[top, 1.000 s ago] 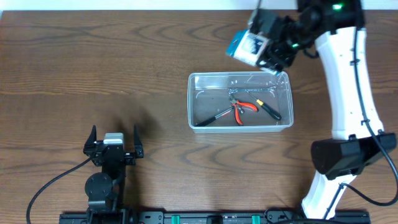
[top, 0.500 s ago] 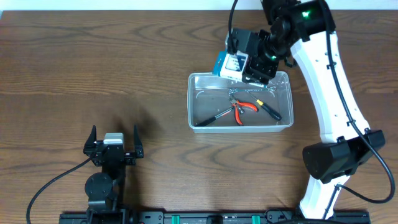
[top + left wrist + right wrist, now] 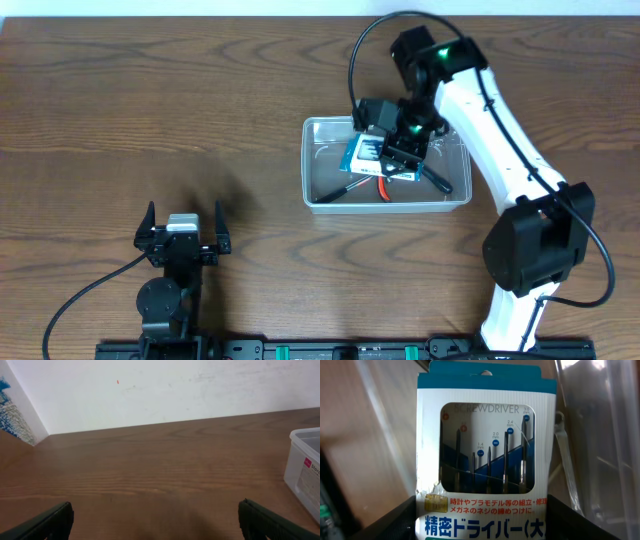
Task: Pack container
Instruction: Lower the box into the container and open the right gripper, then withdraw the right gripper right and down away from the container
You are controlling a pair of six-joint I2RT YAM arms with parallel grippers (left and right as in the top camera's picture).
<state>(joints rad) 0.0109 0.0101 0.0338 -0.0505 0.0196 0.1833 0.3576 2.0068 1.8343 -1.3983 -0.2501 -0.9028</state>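
Note:
The clear plastic container (image 3: pixel 320 128) stands at the table's middle right, and its corner shows in the left wrist view (image 3: pixel 305 470). Inside it lie red-handled pliers (image 3: pixel 385 185) and black-handled tools (image 3: pixel 440 181). My right gripper (image 3: pixel 392 155) is shut on a blue-and-white screwdriver-set box (image 3: pixel 366 151) and holds it over the container's inside. In the right wrist view the box (image 3: pixel 487 455) fills the frame between my fingers (image 3: pixel 485 520). My left gripper (image 3: pixel 183 228) is open and empty near the front left, far from the container; its fingertips (image 3: pixel 155 520) show over bare wood.
The brown wooden table (image 3: pixel 150 100) stretches to the left and back. A white wall (image 3: pixel 150 390) rises behind the table in the left wrist view. The right arm's base (image 3: pixel 530 250) stands at the front right.
My right gripper has carried the screwdriver-set box from beyond the container's back right corner leftward and down, to over the container's inside. The left arm has not moved.

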